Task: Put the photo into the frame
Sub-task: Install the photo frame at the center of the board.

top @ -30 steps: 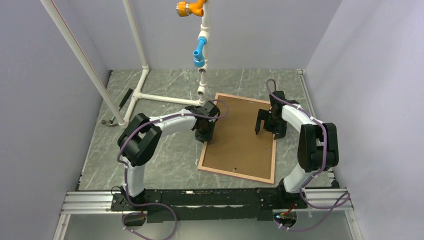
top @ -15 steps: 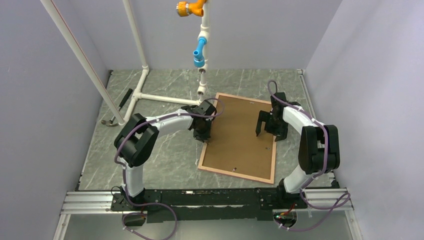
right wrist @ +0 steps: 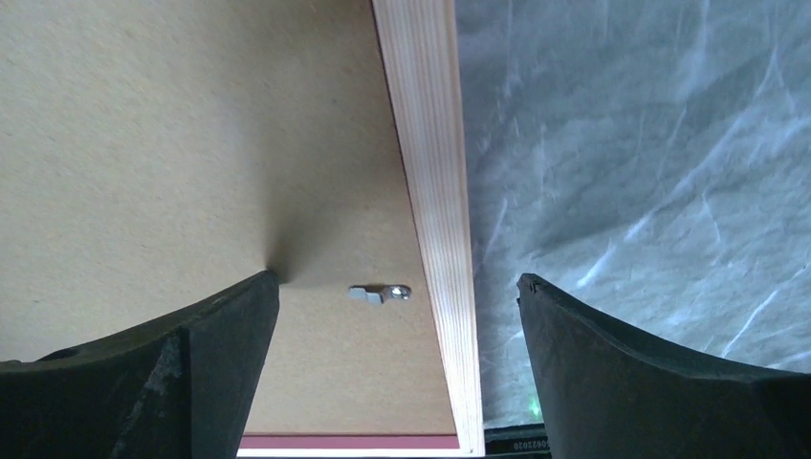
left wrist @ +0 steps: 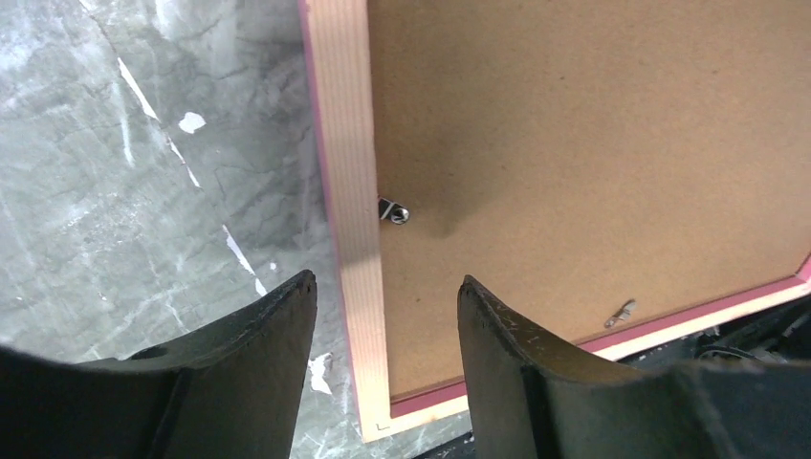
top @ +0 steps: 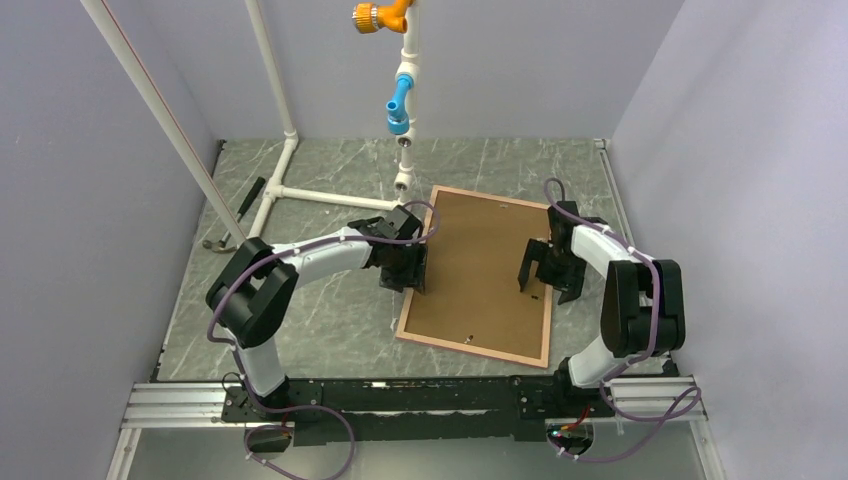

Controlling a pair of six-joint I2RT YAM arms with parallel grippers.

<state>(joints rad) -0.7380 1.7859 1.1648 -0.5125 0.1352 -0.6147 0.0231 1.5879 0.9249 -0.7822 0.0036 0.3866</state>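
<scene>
Straddling frame (left wrist: 349,143) edges: L gripper (left wrist: 384,282), R gripper (right wrist: 397,278).

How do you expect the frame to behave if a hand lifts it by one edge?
The frame is wide with thin wooden rails, so it probably stays stiff but twists slightly. Lying flat on the table, it should slide, not tip, when pushed. Small clips hold the backing board, perhaps loosely.

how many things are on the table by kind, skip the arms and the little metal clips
frame: 1
backing board: 1
white pipe stand: 1
black-handled tool: 1
total: 4
</scene>
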